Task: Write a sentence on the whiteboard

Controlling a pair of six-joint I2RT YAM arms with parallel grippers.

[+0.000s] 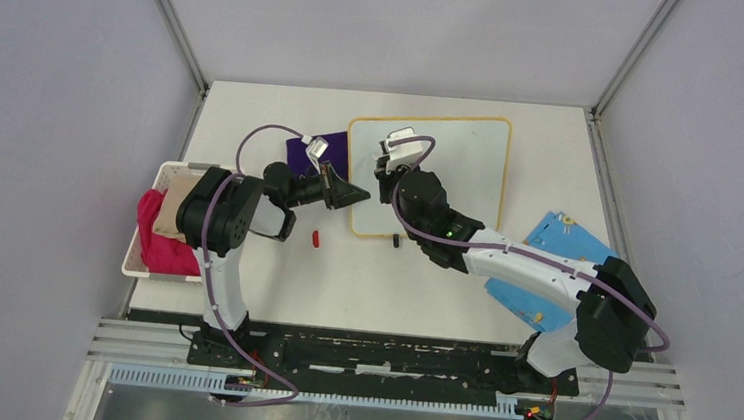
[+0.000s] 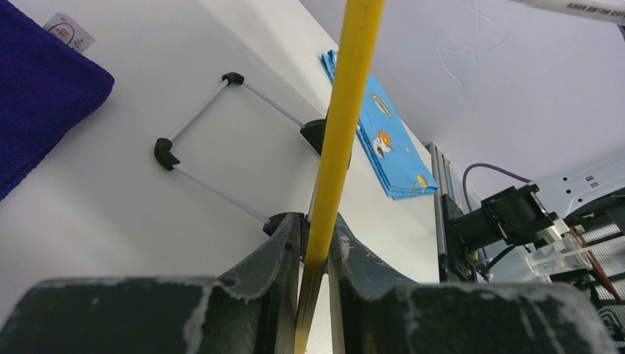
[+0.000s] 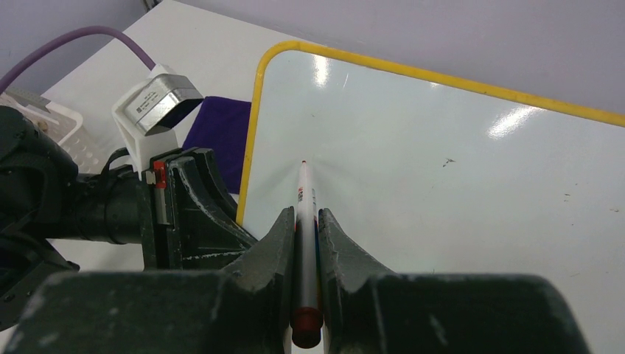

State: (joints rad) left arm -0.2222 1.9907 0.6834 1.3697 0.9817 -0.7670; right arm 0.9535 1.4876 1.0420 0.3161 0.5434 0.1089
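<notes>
The whiteboard point(image 1: 462, 167), glossy white with a yellow frame, stands tilted at the table's back middle. My left gripper point(image 1: 354, 197) is shut on its left edge; in the left wrist view the yellow frame point(image 2: 346, 110) runs up between the fingers point(image 2: 284, 251). My right gripper point(image 1: 387, 161) hovers over the board's left part, shut on a white marker point(image 3: 304, 192) with a red rear end. The marker's tip points at the whiteboard point(image 3: 442, 184) near its left edge. No sentence is in view; the surface shows only tiny specks.
A red marker cap point(image 1: 317, 238) lies on the table before the board. A purple cloth point(image 1: 304, 150) sits left of the board, a blue patterned sheet point(image 1: 555, 250) to the right. A white basket point(image 1: 141, 242) with pink and beige cloths stands at the left edge.
</notes>
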